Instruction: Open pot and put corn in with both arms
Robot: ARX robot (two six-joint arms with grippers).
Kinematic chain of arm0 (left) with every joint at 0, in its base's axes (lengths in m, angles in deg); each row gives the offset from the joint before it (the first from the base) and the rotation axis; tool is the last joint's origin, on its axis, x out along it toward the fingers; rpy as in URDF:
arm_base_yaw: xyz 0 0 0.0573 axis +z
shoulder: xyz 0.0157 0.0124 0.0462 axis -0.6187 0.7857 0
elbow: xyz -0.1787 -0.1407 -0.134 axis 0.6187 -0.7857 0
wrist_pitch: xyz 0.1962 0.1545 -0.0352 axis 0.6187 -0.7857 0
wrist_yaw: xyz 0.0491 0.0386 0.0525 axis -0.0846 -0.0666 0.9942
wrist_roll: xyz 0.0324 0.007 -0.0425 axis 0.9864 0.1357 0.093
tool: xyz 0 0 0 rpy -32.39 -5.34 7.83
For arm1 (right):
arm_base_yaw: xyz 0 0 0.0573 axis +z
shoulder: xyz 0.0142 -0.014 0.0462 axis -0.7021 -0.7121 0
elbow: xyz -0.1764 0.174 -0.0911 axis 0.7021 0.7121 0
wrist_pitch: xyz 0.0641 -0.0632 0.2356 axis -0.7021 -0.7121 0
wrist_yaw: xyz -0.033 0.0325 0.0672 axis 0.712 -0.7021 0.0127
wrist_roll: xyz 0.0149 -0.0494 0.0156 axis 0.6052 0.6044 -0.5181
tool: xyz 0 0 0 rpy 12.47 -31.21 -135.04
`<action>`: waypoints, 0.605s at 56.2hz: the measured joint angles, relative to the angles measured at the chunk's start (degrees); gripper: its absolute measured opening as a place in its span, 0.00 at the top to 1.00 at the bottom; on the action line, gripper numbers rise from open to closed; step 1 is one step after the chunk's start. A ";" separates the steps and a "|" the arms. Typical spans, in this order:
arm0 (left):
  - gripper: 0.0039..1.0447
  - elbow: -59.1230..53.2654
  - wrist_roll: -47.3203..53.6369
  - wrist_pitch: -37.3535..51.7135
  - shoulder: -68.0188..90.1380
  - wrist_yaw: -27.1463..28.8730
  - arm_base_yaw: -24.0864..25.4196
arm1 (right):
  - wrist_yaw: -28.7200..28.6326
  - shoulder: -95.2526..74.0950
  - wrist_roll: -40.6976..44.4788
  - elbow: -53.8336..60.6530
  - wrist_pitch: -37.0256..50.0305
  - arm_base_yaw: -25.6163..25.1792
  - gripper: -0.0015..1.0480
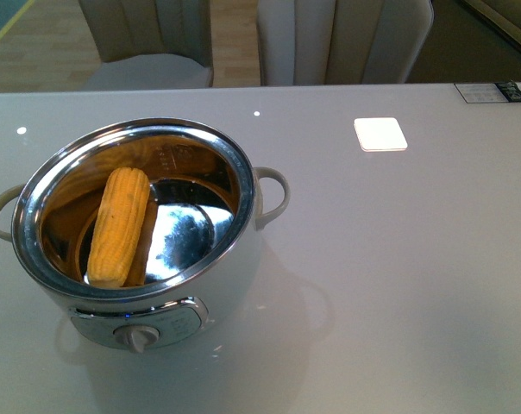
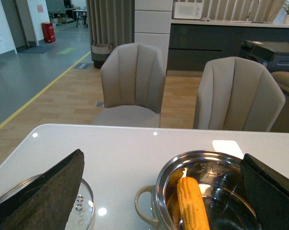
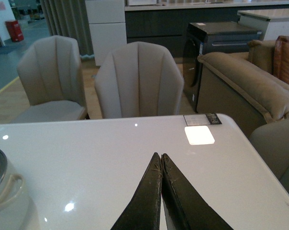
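- Looking at the front view: large round white electric pot with shiny steel inner bowl [image 1: 135, 228] sits uncovered on the glossy white table [image 1: 398, 259], toward the left side, control knob [image 1: 138, 337] facing the robot.
- Yellow tapered corn cob [image 1: 117, 226] lies inside the steel bowl, leaning along the left inner wall, pale end down near the knob side; same cob shows in the left wrist view [image 2: 192, 203].
- Round glass lid with steel rim [image 2: 84, 208] rests flat on the table, well apart from the pot and on its left, partly hidden behind a gripper finger.
- Left gripper [image 2: 159, 191] is spread wide, nothing between the fingers; it hangs near the pot, not touching it as far as I can see.
- Right gripper [image 3: 161, 191] is pinched closed with nothing in it, over bare table off to the pot's right.
- Neither arm shows in the front view.
- Judgement: both parts look done, lid off and corn in. Nothing visibly left except maybe parking the arms.
- Small white square pad [image 1: 380, 134] lies on the far right of the table, untouched.
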 joint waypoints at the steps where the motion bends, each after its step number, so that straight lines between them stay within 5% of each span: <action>1: 0.07 -0.02 0.00 0.00 0.00 0.00 0.00 | 0.00 0.15 0.00 0.00 -0.13 0.00 0.98; 16: 0.07 -0.02 0.00 0.00 0.00 0.00 0.00 | -0.04 10.03 0.00 0.00 -11.47 -0.02 0.98; 34: 0.07 -0.02 0.00 0.00 0.00 0.00 0.00 | -0.04 11.91 0.02 0.00 -12.20 -0.02 0.98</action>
